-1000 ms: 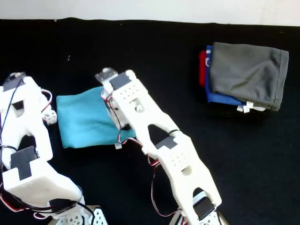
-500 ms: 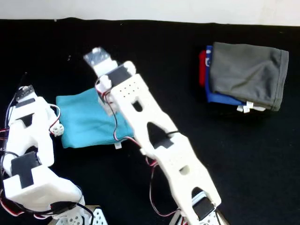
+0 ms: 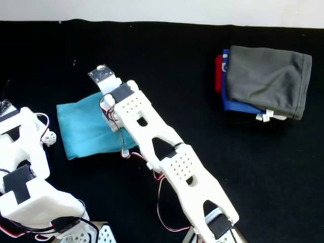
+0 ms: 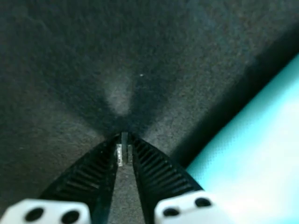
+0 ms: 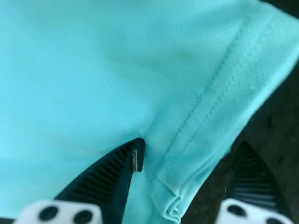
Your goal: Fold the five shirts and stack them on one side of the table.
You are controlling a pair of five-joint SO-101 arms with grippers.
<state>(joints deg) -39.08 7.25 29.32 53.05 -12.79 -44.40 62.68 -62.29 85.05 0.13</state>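
Note:
A folded teal shirt [image 3: 83, 129] lies left of centre on the black table [image 3: 167, 55]. My right arm [image 3: 132, 109] stretches over the shirt's right part. In the right wrist view my right gripper [image 5: 189, 158] is open, its fingers astride the teal shirt's [image 5: 93, 70] stitched hem, one finger [image 5: 133, 158] on the cloth, the other over the table. My left arm [image 3: 20, 152] stands just left of the shirt. My left gripper [image 4: 124, 151] is shut and empty above bare table, with the teal shirt [image 4: 252, 154] beside it. A stack sits far right: grey shirt [image 3: 266, 81] over blue [image 3: 238, 105] and red [image 3: 218, 73].
A white wall strip [image 3: 162, 10] borders the table's far edge. Bare black cloth lies between the teal shirt and the stack, and in front of the stack.
My right arm has swung left and dragged the teal shirt slightly left. My left arm has drawn back to the left, away from the shirt.

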